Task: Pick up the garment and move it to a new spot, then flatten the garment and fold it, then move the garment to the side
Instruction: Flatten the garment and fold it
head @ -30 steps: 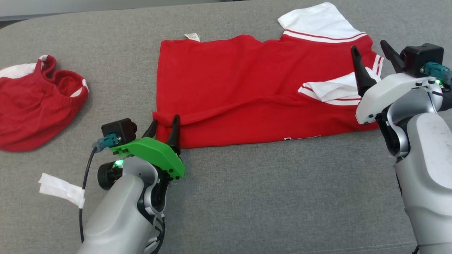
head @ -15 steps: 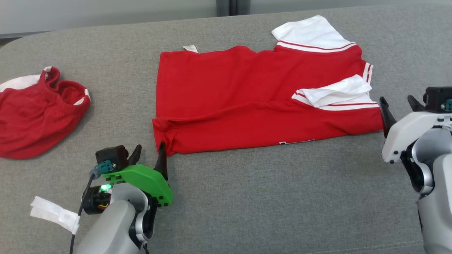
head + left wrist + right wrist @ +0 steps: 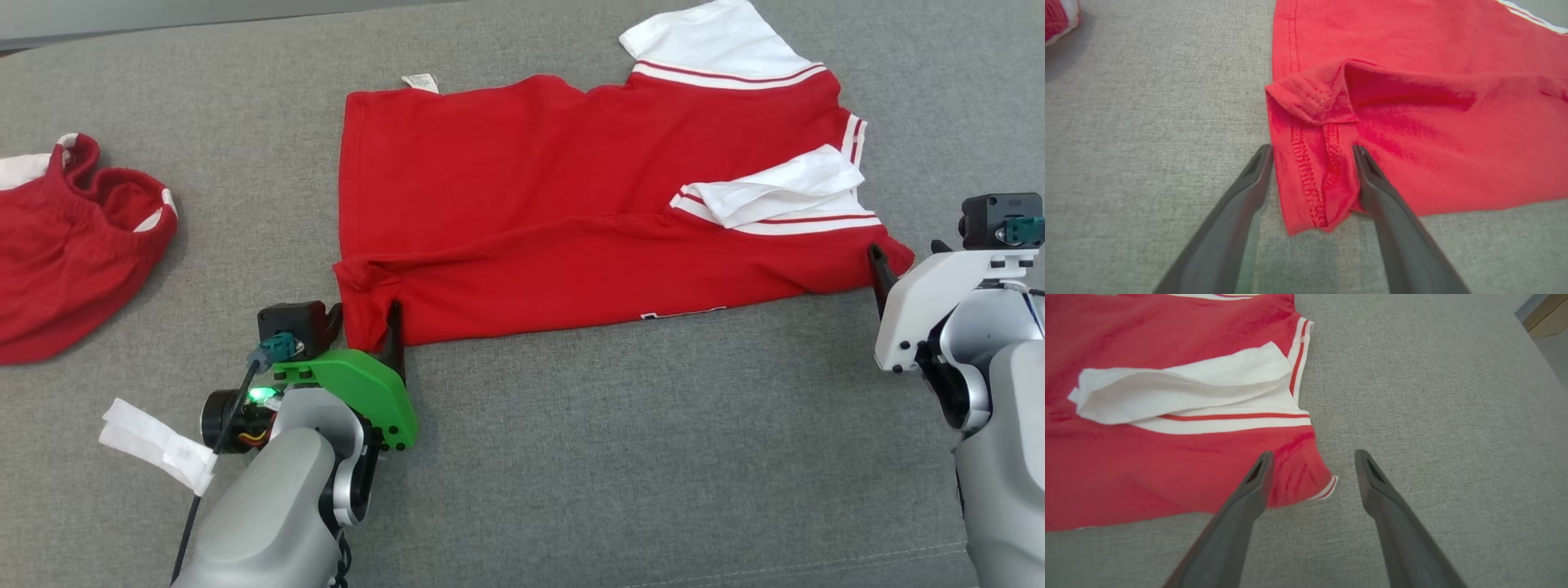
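Observation:
The garment [image 3: 531, 204] is a red shirt with white, red-striped sleeves, lying folded lengthwise on the grey padded surface [image 3: 612, 457]. My left gripper [image 3: 365, 322] is open at its near left corner. In the left wrist view the hemmed corner of the garment [image 3: 1412, 122] lies between the two spread fingers of the left gripper [image 3: 1312, 149]. My right gripper [image 3: 906, 253] is open at the near right corner. In the right wrist view the striped tip of the garment [image 3: 1167, 465] sits between the fingers of the right gripper [image 3: 1314, 455], the left finger resting over the cloth.
A second red and white piece of clothing [image 3: 57, 261] lies bunched at the far left. A white tape tag [image 3: 155, 445] hangs on the left arm's cable. The padded surface's far edge runs along the top left, and its right edge [image 3: 1531, 330] shows in the right wrist view.
The head camera has shifted. My right gripper came down from above the white sleeve to the near right corner. My left gripper backed off, then pushed forward around the near left corner.

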